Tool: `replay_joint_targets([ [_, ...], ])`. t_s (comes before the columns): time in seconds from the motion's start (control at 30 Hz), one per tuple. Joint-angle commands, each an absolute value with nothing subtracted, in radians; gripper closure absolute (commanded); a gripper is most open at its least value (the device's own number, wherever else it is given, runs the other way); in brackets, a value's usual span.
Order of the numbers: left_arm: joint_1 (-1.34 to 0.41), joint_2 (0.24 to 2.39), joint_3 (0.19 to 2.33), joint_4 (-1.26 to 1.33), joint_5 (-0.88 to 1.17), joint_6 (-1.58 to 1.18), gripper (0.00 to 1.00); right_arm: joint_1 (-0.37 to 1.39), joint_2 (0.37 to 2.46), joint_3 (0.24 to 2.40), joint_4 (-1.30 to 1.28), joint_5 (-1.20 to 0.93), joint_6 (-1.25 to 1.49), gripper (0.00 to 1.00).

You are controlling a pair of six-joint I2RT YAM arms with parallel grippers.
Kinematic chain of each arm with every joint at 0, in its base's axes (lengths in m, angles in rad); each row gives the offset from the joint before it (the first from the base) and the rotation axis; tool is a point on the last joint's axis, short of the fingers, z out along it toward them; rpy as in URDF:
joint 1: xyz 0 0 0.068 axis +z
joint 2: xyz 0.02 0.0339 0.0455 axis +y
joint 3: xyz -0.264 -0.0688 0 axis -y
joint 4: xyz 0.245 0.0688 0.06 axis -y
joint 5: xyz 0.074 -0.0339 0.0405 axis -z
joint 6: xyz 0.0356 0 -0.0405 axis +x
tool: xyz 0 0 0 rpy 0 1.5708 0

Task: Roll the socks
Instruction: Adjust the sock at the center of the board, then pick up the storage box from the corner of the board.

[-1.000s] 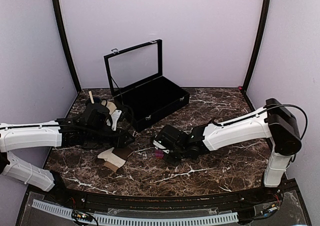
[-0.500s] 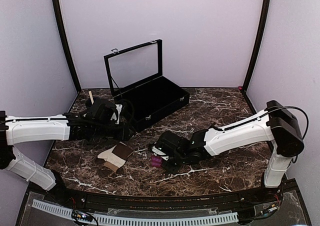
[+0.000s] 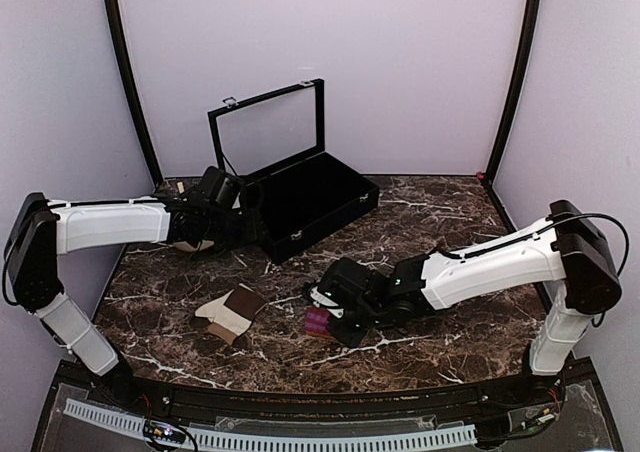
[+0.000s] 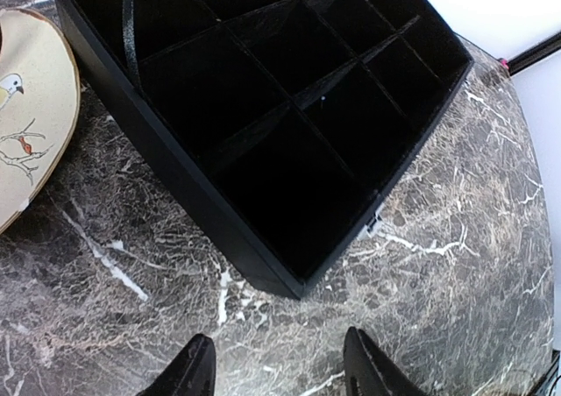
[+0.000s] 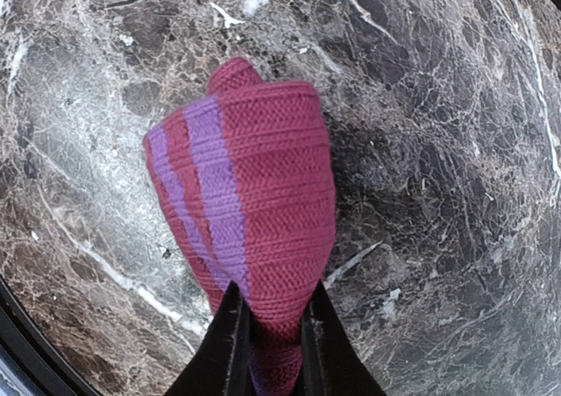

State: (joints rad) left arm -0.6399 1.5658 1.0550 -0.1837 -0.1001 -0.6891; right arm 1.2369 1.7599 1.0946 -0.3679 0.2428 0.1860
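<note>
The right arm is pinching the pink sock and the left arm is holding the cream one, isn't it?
Not quite. The left jaws stand open and empty above the marble table beside the black case, as the left wrist view shows. The cream sock lies loose on the table, apart from both arms. The right jaws are indeed pinching the pink sock.

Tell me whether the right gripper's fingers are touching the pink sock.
Touching. The right wrist view shows both fingers of the right gripper pinched on the narrow end of the pink sock, with no gap.
</note>
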Motion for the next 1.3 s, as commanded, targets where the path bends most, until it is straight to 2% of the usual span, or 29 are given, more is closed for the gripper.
replay_joint_targets([
  [0.0,-0.628,1.617,1.134,-0.237,-0.072,-0.733,0.48,1.246,1.715,1.078,-0.364,0.245,0.195,1.0],
  [0.53,-0.621,1.768,1.288,-0.407,-0.121,-0.811,0.47,1.245,1.683,1.052,-0.352,0.24,0.161,1.0],
  [1.27,-0.58,1.892,1.379,-0.449,-0.137,-0.879,0.45,1.232,1.653,1.049,-0.359,0.221,0.143,1.0],
])
